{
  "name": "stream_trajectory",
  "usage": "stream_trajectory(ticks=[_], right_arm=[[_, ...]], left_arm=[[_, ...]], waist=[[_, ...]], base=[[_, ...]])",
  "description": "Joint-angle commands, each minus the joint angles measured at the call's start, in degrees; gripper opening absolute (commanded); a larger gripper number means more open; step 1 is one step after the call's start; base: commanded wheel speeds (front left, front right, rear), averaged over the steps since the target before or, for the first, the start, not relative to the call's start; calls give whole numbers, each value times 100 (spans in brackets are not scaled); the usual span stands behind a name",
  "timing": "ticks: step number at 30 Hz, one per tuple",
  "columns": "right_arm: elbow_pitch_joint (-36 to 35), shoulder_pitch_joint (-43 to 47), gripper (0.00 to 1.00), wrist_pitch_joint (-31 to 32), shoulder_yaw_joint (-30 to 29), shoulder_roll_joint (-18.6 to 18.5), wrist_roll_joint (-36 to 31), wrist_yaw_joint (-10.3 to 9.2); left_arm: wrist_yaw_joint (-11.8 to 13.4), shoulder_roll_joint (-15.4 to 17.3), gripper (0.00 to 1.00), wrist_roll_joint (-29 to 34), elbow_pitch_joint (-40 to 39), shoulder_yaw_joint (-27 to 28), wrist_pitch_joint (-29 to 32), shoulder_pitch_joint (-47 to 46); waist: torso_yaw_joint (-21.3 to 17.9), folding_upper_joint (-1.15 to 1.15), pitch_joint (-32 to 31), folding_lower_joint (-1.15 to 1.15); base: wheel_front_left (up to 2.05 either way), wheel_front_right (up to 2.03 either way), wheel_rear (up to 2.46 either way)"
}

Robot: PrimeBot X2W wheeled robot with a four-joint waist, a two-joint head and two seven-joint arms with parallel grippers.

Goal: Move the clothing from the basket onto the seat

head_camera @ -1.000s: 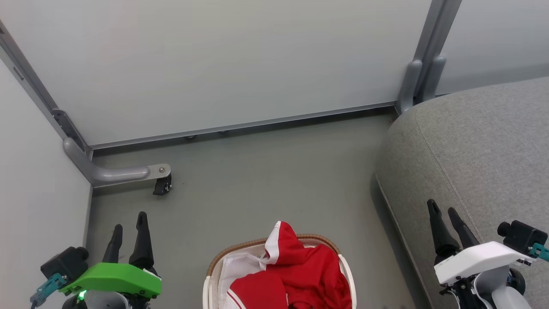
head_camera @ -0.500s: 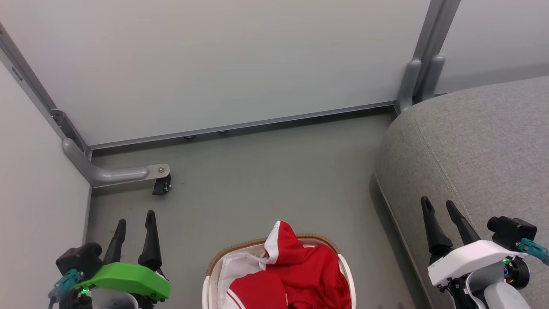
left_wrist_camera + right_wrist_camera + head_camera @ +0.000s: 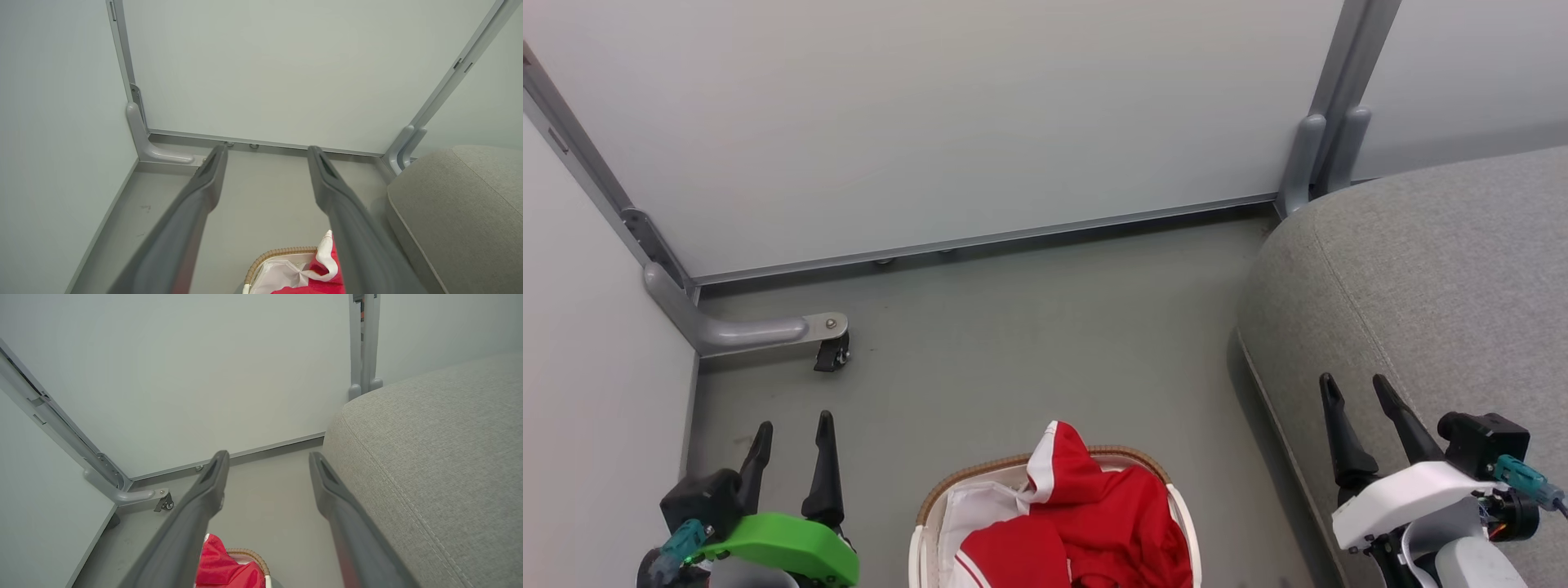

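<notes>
From the head, the left tool (image 3: pixel 796 420) and right tool (image 3: pixel 1353 379) are seen spread wide, nothing held. The clothing (image 3: pixel 1086 523) is heaped in the basket (image 3: pixel 947 490) on the floor (image 3: pixel 1013 343); the stitched seam (image 3: pixel 408 506) of the seat (image 3: pixel 1421 269) is brought close by the right wrist view.

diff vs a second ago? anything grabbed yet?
The left gripper slid right in the head view, toward the basket. The right gripper edged left, also inward. Both are open and empty, with nothing taken or released. The clothing, the basket and the seat are unchanged.
</notes>
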Motion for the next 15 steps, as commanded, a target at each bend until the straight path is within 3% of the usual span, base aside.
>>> stream_trajectory(ticks=[1, 15], right_arm=[[-32, 32, 100, -61, 17, -17, -159, 3], [210, 26, 100, -235, 54, -41, -905, 3]], left_arm=[[13, 36, 100, 167, -19, -13, -55, 11], [13, -31, 100, 737, 102, 27, -226, 121]], waist=[[4, 0, 2, 0], [-7, 0, -7, 0]], base=[[0, 0, 0], [0, 0, 0]])
